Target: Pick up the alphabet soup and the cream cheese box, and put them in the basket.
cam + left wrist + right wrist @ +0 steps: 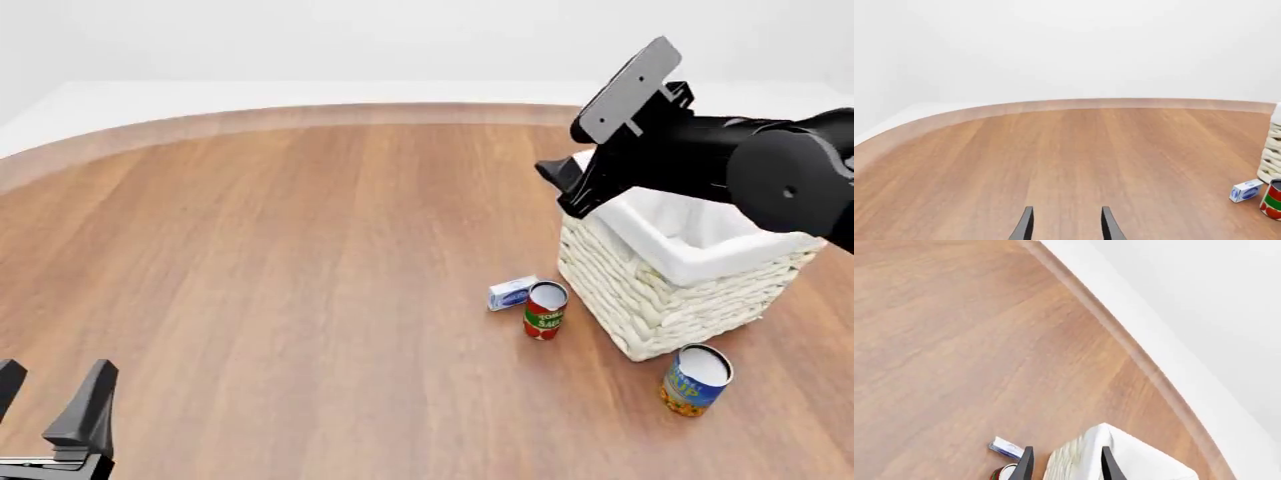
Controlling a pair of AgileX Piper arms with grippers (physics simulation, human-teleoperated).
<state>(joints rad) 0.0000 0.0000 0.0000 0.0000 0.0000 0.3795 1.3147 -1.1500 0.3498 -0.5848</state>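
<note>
Counting what's on the table right now. Cans first: two of them. One is the alphabet soup, blue and yellow-orange with a pale top, standing near the right edge. The other is the red can with a green label, further in from that edge. Boxes: just one, the cream cheese box, white and blue, lying just beside the red can. Baskets: one, the basket, woven with white cloth lining, sitting beside the two cans. Arms: two, so two grippers, the left gripper and the right gripper.
</note>
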